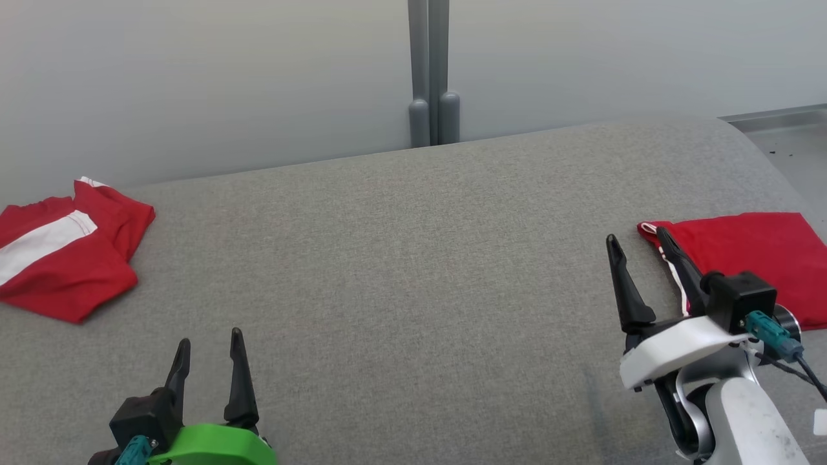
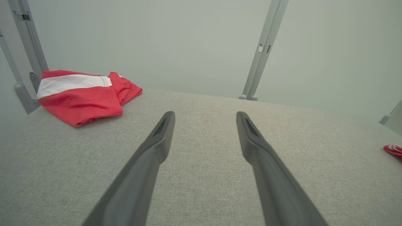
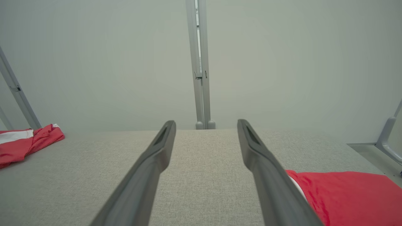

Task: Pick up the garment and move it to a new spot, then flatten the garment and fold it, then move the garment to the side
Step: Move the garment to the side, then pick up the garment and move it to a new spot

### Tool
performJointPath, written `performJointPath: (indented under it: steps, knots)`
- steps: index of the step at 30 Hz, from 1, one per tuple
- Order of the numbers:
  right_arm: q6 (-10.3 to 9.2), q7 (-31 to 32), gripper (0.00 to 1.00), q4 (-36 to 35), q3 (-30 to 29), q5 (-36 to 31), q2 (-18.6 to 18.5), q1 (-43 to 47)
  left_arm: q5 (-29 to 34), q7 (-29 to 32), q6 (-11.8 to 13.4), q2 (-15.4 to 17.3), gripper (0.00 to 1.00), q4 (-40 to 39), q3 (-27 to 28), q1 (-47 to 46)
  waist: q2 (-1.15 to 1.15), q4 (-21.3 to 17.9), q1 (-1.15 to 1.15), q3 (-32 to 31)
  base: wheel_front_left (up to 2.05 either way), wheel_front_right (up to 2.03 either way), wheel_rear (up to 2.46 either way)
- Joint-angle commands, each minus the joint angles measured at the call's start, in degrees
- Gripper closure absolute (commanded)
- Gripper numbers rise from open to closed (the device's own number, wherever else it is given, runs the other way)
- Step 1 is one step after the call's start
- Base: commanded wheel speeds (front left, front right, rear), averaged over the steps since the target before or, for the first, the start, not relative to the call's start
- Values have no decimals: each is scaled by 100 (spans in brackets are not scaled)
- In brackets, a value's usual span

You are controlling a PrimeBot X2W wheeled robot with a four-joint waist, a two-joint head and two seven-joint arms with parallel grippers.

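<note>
With left gripper (image 1: 210,337) and right gripper (image 1: 636,235) wide and empty, best pinch a raised fold of the crumpled red-and-white cloth garment (image 1: 64,271) far left.

Grey fabric desk (image 1: 400,258), 2 garments on it.
L edge: red/white garment (image 1: 64,271); R side: red garment (image 1: 749,252); well apart.
</note>
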Motion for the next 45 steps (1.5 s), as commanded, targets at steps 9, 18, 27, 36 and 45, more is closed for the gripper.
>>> performJointPath:
  steps: [9,18,27,36,45]
  knots:
    - [0,273,0,-767,-285,-244,298,800,290,-17,53,31,0,108,106,338,0,382,0,2,0,0,0]
    - [0,240,0,-709,-246,-77,315,1018,398,-17,66,-53,0,136,190,512,0,538,0,54,0,0,0]
    - [0,253,0,-780,-166,-65,317,1104,509,-18,-50,-135,0,121,272,443,0,589,0,61,0,0,0]
    - [0,284,0,-792,-133,-21,317,1130,554,-18,-96,-162,0,162,290,391,0,556,0,57,0,0,0]
    - [0,276,0,-790,-185,-2,317,1151,573,-18,-75,-168,0,153,303,367,0,590,0,52,0,0,0]
